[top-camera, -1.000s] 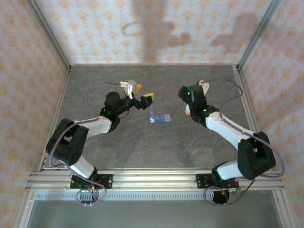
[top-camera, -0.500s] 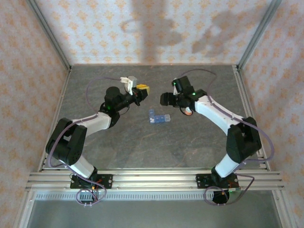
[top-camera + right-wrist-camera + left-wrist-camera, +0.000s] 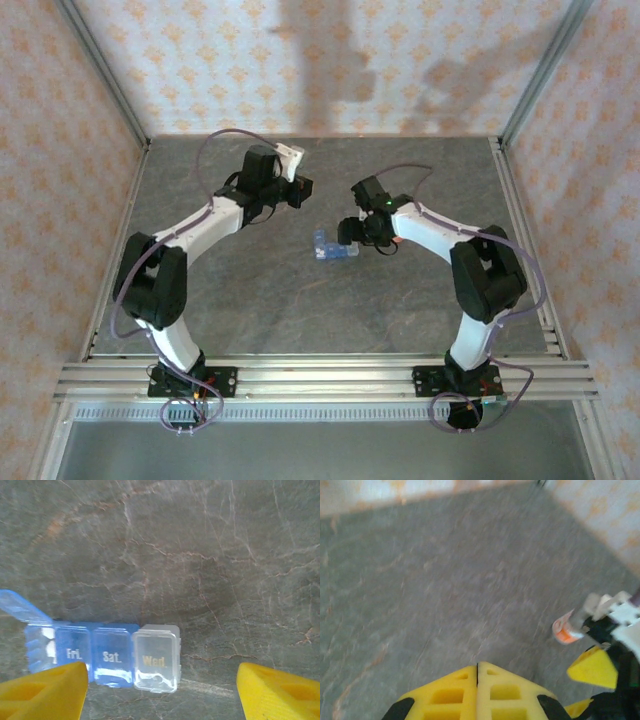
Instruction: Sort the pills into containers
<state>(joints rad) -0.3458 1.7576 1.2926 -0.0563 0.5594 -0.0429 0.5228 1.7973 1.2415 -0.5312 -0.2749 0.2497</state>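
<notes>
Right gripper [image 3: 160, 680], jaws apart, hovers over the pill organizer [image 3: 107, 652] near the middle of the table [image 3: 250, 300], one end lid apparently raised. Left gripper [image 3: 477, 672], fingers together, is empty. Advisable: descend squarely on one lid so the light strip does not slide.

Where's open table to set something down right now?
Free: the wide near strip of table between its front edge and the pill box; also the far right corner. Crowded: the middle, where the right tool hangs open over the pill box, bottle beside it, left tool shut nearby.
</notes>
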